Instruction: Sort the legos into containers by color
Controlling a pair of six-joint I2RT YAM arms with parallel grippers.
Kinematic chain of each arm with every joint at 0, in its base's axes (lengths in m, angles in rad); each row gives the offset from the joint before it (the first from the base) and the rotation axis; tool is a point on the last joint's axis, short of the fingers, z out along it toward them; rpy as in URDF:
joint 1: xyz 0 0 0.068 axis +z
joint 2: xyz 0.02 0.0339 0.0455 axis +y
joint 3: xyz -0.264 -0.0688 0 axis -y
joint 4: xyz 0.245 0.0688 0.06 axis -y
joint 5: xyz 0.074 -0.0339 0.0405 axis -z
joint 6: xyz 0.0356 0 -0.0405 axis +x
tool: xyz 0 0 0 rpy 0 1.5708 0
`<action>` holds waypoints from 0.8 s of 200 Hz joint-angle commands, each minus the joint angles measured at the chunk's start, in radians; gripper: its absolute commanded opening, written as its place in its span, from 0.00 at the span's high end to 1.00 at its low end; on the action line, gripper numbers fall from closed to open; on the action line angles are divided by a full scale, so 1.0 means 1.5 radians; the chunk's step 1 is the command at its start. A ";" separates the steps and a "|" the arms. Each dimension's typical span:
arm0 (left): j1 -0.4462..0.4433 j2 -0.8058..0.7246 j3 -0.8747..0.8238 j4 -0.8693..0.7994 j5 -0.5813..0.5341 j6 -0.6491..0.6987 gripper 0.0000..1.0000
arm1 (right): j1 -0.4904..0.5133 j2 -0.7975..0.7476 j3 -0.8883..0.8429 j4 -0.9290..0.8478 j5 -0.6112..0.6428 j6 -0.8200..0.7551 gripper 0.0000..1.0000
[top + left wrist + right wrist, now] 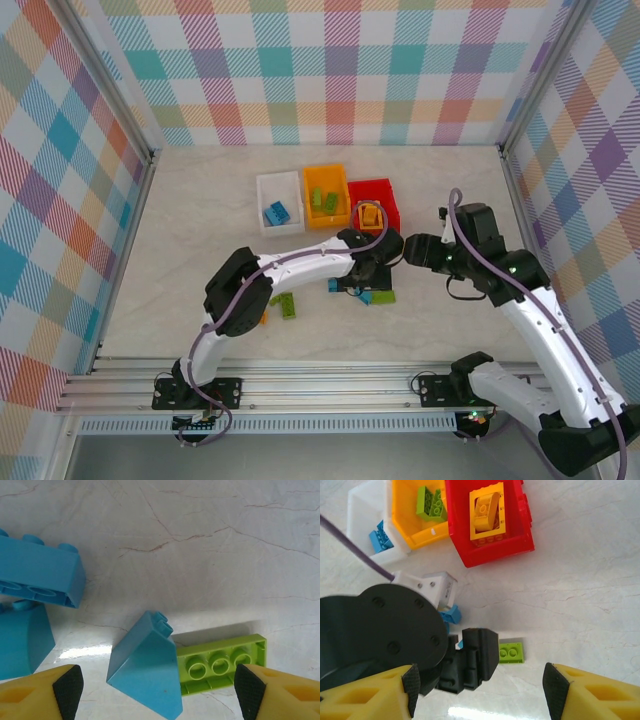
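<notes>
Both are gaping empty: left pincer straddling a blue brick (partly hiding a green brick), right pincer seemingly hovering nearby.

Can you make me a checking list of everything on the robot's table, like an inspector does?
Surface: pale marbled tabletop, bare away from the middle.
Job's things: white plastic bin holds blue studded bricks; orange plastic bin holds green bricks; red plastic bin holds a yellow open-frame brick; a loose green brick and others lie in front of the bins.
Clutter: nothing seen.
Hands: left hand open, low over a blue sloped brick beside an upturned green brick; right hand open, empty.
Cables: purple cable runs along the left arm.
Surroundings: pastel checked walls; metal rail at the near edge.
</notes>
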 commanded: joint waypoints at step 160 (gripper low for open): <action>0.009 0.023 -0.053 0.027 -0.002 -0.127 0.52 | 0.005 -0.021 -0.024 -0.004 -0.040 0.031 0.35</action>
